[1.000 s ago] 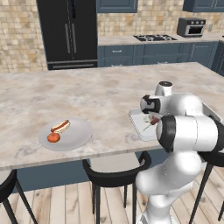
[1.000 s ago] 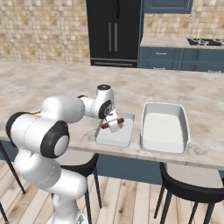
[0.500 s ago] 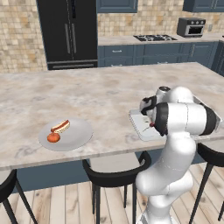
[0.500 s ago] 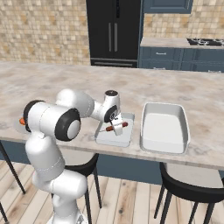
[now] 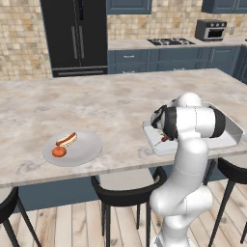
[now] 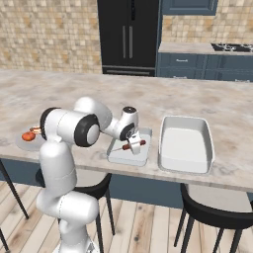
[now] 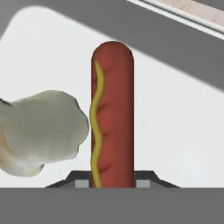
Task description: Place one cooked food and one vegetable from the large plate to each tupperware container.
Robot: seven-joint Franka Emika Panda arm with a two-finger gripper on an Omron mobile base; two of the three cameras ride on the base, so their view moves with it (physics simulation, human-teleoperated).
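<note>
Marble counter point(image 6: 64, 94) fills the middle of this kitchen, with a black fridge point(image 6: 129, 35) and blue cabinets behind it. On the near edge of the counter, the gripper point(image 6: 132, 146) hangs low over the small tupperware tray point(image 6: 114, 157) and its fingers are clamped on the sausage point(image 7: 111, 114), a reddish-brown one with a wavy yellow line along it. In the right base view the sausage point(image 6: 134, 145) lies almost level, and its thin stick points toward the arm. In the hand view the pale lumpy vegetable piece point(image 7: 41, 130) rests on the white floor of the tray, just beside the sausage; I cannot tell if they touch. To the robot's right, just beside the small tray, stands the larger, deeper tray point(image 6: 185, 144). Well apart, to the left, the round grey plate point(image 5: 73, 147) carries the hot dog in a bun point(image 5: 66, 139) and the tomato point(image 5: 59, 151) close together.
</note>
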